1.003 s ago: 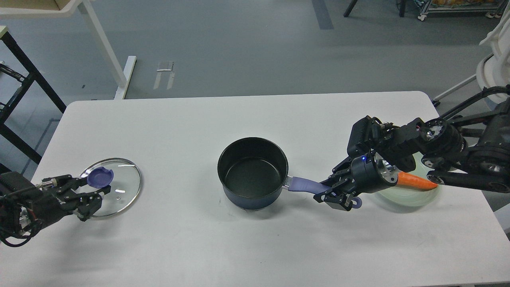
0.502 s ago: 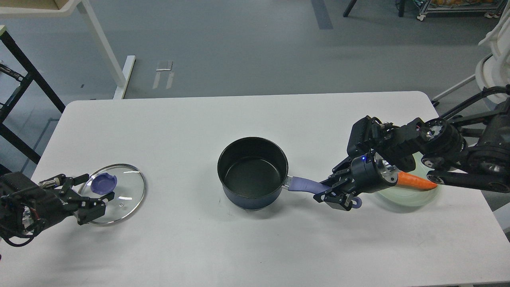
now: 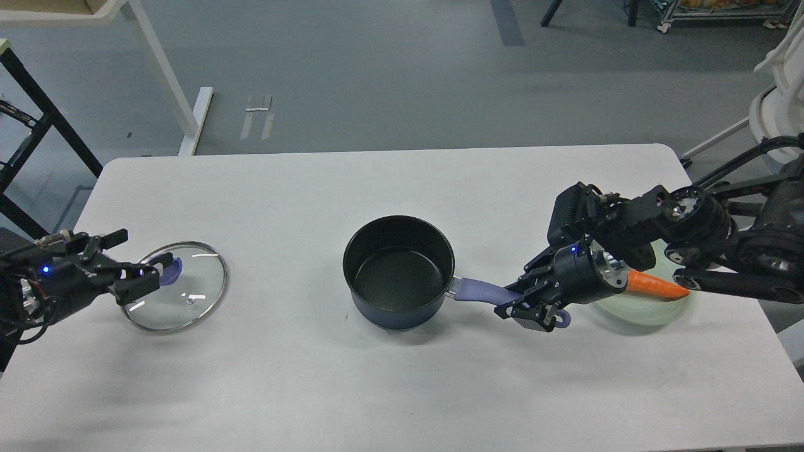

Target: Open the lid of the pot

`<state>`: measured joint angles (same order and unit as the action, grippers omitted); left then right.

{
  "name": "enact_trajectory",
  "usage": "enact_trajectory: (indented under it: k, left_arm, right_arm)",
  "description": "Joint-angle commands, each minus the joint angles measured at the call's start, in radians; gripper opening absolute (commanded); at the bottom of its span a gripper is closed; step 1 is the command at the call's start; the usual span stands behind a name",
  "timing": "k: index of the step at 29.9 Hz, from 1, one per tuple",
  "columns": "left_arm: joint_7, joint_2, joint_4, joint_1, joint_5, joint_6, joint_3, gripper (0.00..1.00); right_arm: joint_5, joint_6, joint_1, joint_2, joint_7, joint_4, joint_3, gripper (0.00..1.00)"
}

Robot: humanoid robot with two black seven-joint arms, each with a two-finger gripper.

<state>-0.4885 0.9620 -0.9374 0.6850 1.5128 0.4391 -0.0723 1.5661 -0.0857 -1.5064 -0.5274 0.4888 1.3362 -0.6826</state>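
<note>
The dark blue pot stands uncovered at the table's middle, its purple handle pointing right. Its glass lid with a blue knob lies flat on the table at the left, well apart from the pot. My left gripper is open and empty, just left of the lid, one finger partly covering the knob. My right gripper is shut on the far end of the pot handle.
A carrot lies on a pale green plate behind my right gripper, near the table's right edge. The white table carries nothing else. A table leg and a black frame stand on the floor at far left.
My left gripper has drawn back from the lid's knob, moving up and left, with its fingers spread. The lid stays flat on the table. The right arm has not moved.
</note>
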Motion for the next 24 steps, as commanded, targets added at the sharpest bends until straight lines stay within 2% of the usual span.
enact_trajectory:
  k: [1, 2, 5, 12, 14, 18, 21, 24]
  left_arm:
    - [0.0, 0.012, -0.015, 0.039, -0.097, -0.063, 0.003, 0.99]
    - [0.0, 0.015, -0.024, 0.056, -0.133, -0.097, 0.005, 0.99]
    - [0.0, 0.033, -0.058, 0.123, -0.322, -0.267, 0.012, 0.99]
    - [0.0, 0.029, -0.058, 0.244, -1.028, -0.725, 0.061, 0.99]
    - [0.0, 0.017, -0.057, 0.255, -1.214, -0.813, 0.066, 0.99]
    - [0.0, -0.037, -0.057, 0.263, -1.462, -0.876, 0.069, 0.99]
    - [0.0, -0.077, -0.057, 0.266, -1.54, -0.863, 0.104, 0.99]
    - [0.0, -0.132, -0.044, 0.266, -1.553, -0.84, 0.137, 0.99]
  right_arm:
    - [0.0, 0.0, 0.0, 0.0, 0.0, 0.0, 0.0, 0.33]
    - [0.0, 0.0, 0.0, 0.0, 0.0, 0.0, 0.0, 0.33]
    - [0.0, 0.001, 0.0, -0.002, 0.0, 0.0, 0.0, 0.33]
    - [0.0, 0.001, 0.0, -0.002, 0.0, 0.0, 0.0, 0.35]
    - [0.0, 0.0, 0.0, -0.002, 0.0, 0.0, 0.0, 0.36]
    - [0.0, 0.001, 0.0, 0.0, 0.0, 0.0, 0.0, 0.36]
    - [0.0, 0.0, 0.0, 0.0, 0.0, 0.0, 0.0, 0.36]
    - [0.0, 0.0, -0.006, -0.002, 0.0, 0.001, 0.0, 0.43]
